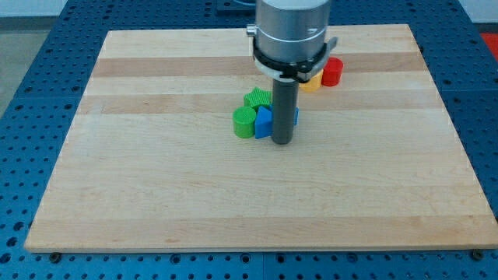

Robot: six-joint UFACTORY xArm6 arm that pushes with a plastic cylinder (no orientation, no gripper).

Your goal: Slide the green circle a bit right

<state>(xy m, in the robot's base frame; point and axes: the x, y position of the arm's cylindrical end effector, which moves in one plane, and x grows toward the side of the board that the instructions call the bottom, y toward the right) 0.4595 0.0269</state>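
Sitting on a blue pegboard base [31, 117], the pale wooden board [156, 194] has loads of bare wood all around the cluster near its middle, well away from every edge. No claw on this rig, so nothing opens, closes or grips: just a dark rod, and my tip [282, 143] is down on the board, touching or just beside the blue block [264, 123] on the view's right. The green circle [244, 123] sits on that blue block's left, a green star-shaped block [257, 99] just above, with yellow [312, 82] and red cylinder [332, 71] blocks up by the arm's housing.
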